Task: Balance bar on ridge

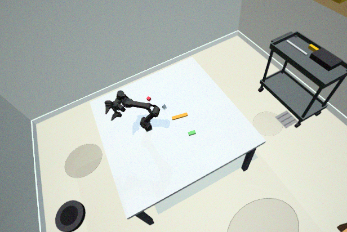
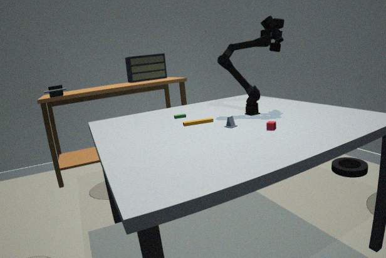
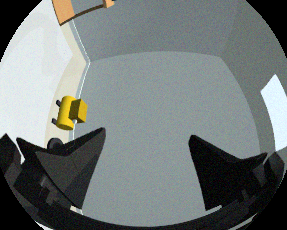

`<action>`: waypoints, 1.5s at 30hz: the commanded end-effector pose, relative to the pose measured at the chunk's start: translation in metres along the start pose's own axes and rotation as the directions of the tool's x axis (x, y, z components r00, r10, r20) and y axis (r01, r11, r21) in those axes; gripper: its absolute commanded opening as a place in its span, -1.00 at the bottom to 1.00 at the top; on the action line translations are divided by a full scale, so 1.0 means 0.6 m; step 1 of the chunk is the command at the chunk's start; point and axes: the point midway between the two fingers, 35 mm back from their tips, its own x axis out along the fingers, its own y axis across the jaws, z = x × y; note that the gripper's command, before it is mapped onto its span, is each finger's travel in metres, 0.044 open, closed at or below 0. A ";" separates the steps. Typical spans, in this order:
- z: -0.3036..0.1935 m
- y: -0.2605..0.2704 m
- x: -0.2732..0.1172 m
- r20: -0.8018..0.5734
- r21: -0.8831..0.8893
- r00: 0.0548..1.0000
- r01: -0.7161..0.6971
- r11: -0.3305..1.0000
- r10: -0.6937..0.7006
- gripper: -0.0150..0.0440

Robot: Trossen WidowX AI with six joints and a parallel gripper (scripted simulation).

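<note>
The orange bar (image 1: pixel 179 116) (image 2: pixel 198 122) lies flat on the white table (image 1: pixel 180 160) (image 2: pixel 200 153). The small grey ridge (image 1: pixel 164 107) (image 2: pixel 230 122) stands upright near one end of the bar, apart from it, with nothing on top. My gripper (image 1: pixel 109 116) (image 3: pixel 147 134) is open, with its two fingers wide apart and nothing between them. It is raised high above the table, well away from the bar and the ridge, and the wrist view faces the walls. In the exterior view the fingers are too dark to tell apart.
A red cube (image 1: pixel 148 98) (image 2: pixel 271 126) sits on the table on the other side of the ridge from the bar. A green block (image 1: pixel 191 133) (image 2: pixel 180 116) lies near the bar. A cart (image 1: pixel 298 84) and a wooden bench (image 2: pixel 94 91) stand off the table.
</note>
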 end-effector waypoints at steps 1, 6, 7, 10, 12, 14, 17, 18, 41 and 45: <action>-0.001 0.000 -0.001 -0.004 0.003 1.000 0.001 1.000 -0.001 0.78; -0.036 -0.006 -0.017 -0.097 0.078 0.995 0.041 0.996 -0.033 0.58; -0.044 -0.007 -0.022 -0.119 0.095 0.992 0.051 0.994 -0.040 0.58; -0.068 -0.010 -0.036 -0.184 0.143 0.981 0.086 0.986 -0.059 0.58; -0.083 -0.016 -0.047 -0.233 0.148 0.969 0.114 0.982 -0.077 0.58; -0.098 -0.023 -0.059 -0.282 0.152 0.955 0.142 0.978 -0.095 0.58; -0.120 -0.032 -0.079 -0.353 0.155 0.928 0.185 0.970 -0.121 0.58; -0.127 -0.035 -0.086 -0.376 0.156 0.917 0.200 0.967 -0.129 0.58; -0.241 -0.024 -0.289 -0.803 0.209 0.567 0.554 0.806 -0.182 0.58; -0.251 -0.018 -0.331 -0.855 0.187 0.487 0.612 0.768 -0.179 0.58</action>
